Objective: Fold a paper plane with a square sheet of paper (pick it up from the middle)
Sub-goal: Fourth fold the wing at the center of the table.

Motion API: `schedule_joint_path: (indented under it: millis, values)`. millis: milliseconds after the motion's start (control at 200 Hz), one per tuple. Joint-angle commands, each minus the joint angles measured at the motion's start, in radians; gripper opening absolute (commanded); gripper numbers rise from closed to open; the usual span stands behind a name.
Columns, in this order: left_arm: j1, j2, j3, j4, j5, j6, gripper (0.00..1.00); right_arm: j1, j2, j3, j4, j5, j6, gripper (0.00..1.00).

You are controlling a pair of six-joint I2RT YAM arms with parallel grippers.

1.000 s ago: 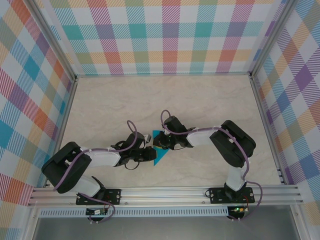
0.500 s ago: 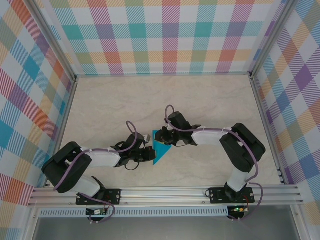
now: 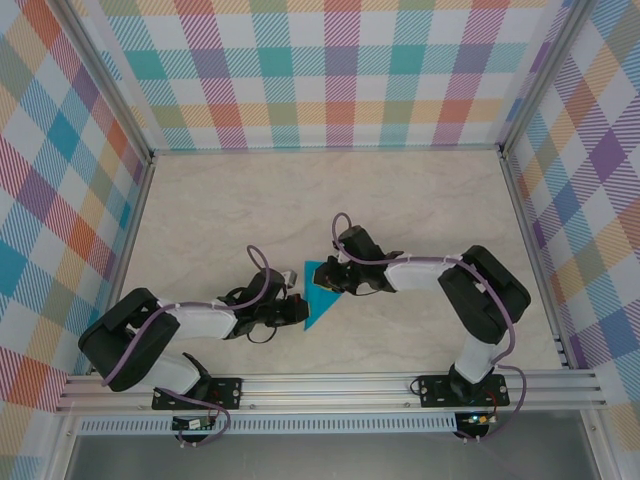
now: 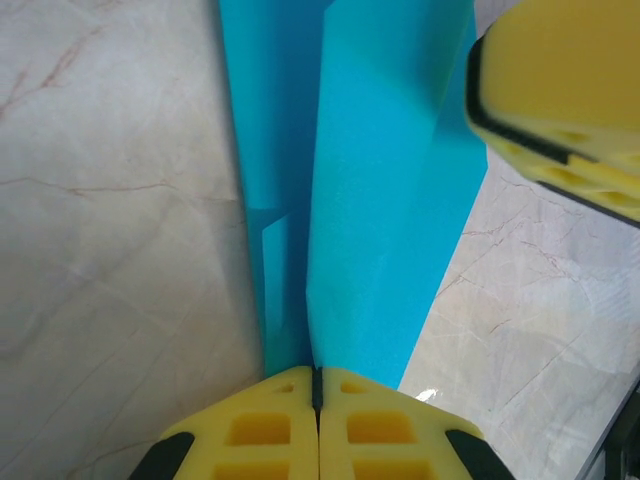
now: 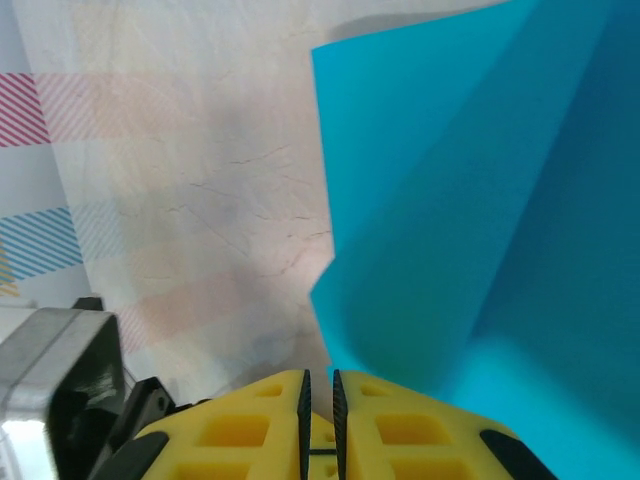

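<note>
Working on the square sheet of paper (image 3: 322, 303), lying in the near middle of the surface (image 3: 420, 200) between the 2 hands, creased into a narrow shape with 1 flap standing up. Clamping its near left end in the left hand (image 4: 317, 375), pads pressed flat together on the fold, probably pinning it for sharpening the crease. Hovering near its far right edge with the right hand (image 5: 318, 378), pads drawn nearly together with a thin slit left. Moving the right hand raised above the table, with nothing between its pads.
</note>
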Motion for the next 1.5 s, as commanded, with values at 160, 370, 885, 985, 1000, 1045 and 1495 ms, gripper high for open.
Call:
schedule_joint_path:
  millis: [160,370,885,985,1000,1045,1495]
  values:
    - [0.014,-0.011,-0.014,-0.014,-0.022,-0.016,0.05,0.008,0.047,0.040,0.029,-0.075,-0.005,0.17]
    - [0.015,0.011,-0.014,0.000,-0.017,-0.029,0.05,0.010,0.083,0.050,0.059,-0.109,0.004,0.17]
    - [0.014,0.011,-0.033,0.012,-0.026,-0.055,0.05,0.010,0.127,0.069,0.074,-0.123,0.000,0.18]
    - [0.015,0.012,-0.042,0.029,-0.028,-0.066,0.05,0.010,0.125,0.070,0.074,-0.123,-0.001,0.19]
    - [0.015,0.012,-0.043,0.029,-0.028,-0.067,0.05,0.010,0.125,0.071,0.071,-0.123,-0.002,0.19]
    - [0.014,0.013,-0.043,0.028,-0.026,-0.066,0.05,0.010,0.129,0.076,0.061,-0.121,-0.006,0.19]
    - [0.014,-0.029,-0.014,-0.083,-0.036,-0.030,0.20,0.010,0.219,0.084,-0.012,-0.117,-0.023,0.17]
